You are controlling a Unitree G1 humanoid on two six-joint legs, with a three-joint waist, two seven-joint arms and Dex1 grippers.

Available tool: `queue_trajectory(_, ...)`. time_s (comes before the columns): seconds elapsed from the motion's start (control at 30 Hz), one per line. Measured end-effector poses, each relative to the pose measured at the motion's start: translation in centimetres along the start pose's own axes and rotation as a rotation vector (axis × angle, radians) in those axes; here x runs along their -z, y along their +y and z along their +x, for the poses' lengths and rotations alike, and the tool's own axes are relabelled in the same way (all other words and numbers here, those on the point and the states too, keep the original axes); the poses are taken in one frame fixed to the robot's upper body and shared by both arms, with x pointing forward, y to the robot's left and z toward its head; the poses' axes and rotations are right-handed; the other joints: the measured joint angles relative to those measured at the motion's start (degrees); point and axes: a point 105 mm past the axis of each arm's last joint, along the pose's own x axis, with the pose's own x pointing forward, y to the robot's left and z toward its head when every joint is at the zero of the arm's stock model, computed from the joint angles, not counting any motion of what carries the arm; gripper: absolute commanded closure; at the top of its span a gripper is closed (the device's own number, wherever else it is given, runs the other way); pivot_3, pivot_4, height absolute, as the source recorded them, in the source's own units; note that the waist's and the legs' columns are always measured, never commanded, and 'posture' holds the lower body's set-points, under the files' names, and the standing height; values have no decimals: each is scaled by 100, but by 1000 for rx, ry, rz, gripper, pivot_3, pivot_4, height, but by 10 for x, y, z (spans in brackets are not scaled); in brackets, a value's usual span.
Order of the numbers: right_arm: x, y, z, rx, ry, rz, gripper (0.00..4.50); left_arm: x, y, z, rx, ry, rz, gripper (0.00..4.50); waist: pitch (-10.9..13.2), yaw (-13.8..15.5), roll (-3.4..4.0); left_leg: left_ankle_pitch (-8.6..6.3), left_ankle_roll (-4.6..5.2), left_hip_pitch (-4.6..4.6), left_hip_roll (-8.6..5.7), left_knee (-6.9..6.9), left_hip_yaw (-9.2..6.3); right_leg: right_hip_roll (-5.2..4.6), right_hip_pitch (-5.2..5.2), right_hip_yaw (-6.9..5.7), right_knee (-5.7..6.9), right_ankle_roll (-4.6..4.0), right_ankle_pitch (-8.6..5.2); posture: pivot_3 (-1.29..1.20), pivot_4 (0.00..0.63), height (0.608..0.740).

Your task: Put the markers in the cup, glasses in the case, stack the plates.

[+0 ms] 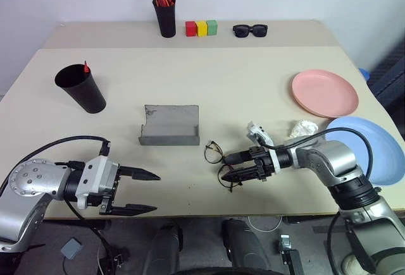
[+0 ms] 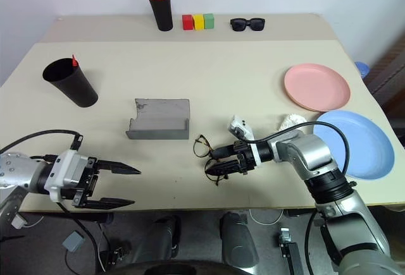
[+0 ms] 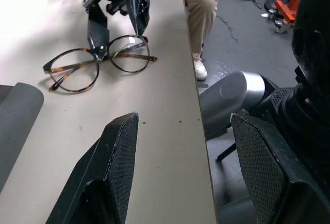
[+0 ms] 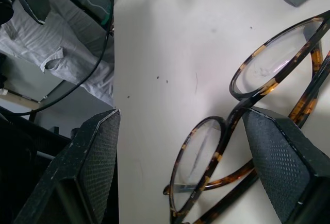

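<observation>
Thin round-lensed glasses (image 1: 212, 152) lie on the table near its front edge, right of centre. My right gripper (image 1: 229, 167) is open and low over them; its fingers straddle one lens (image 3: 128, 55) and one finger overlaps the frame (image 4: 273, 54). The grey case (image 1: 169, 125) lies open just left of and behind the glasses. My left gripper (image 1: 155, 192) stands open at the front edge with nothing between its fingers. The black cup (image 1: 81, 90) stands far left with a red marker tip (image 1: 85, 67) showing at its rim. The pink plate (image 1: 324, 93) and blue plate (image 1: 373, 152) lie side by side at the right.
A black pen holder (image 1: 166, 16) with orange-red pens, three coloured blocks (image 1: 201, 28) and black sunglasses (image 1: 250, 30) stand along the back. A crumpled white scrap (image 1: 302, 127) lies between my right arm and the plates. The table's front edge (image 3: 193, 95) runs close beside the glasses.
</observation>
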Motion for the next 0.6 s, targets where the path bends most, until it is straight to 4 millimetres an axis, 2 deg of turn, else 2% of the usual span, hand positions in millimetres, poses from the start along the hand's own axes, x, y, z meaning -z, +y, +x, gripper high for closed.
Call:
queue_trajectory(0.17,0,-2,1,1,9,-4,698,3,-2,0,-13,1,-16,1604,0,0,0,0,0,0,0,-1,0,0,0,0,-2,-1,0,0,150,740)
queue_trajectory(0.2,0,-2,2,1,8,-4,1228,3,-2,0,-13,2,-15,1532,0,1,0,0,0,0,0,-1,0,-1,0,0,-1,-1,0,0,150,740)
queue_trajectory(0.23,-1,-3,2,2,6,-6,1498,3,-2,0,-14,2,-14,1532,0,2,0,0,0,0,0,0,0,0,0,0,-1,-1,0,0,150,740)
queue_trajectory(0.4,-1,-4,2,3,3,-11,4063,3,-1,0,-23,7,-11,1532,0,1,0,0,0,0,0,-1,0,0,0,0,-1,0,0,0,150,740)
queue_trajectory(0.43,-1,-4,3,4,3,-12,4447,4,0,0,-25,9,-10,1532,0,1,0,0,0,0,0,-1,0,0,0,0,-1,0,0,0,150,740)
queue_trajectory(0.6,-2,-4,5,2,1,-16,4447,5,0,1,-35,15,-9,1532,0,0,0,0,0,0,0,-2,0,0,-1,0,-2,-1,0,0,150,740)
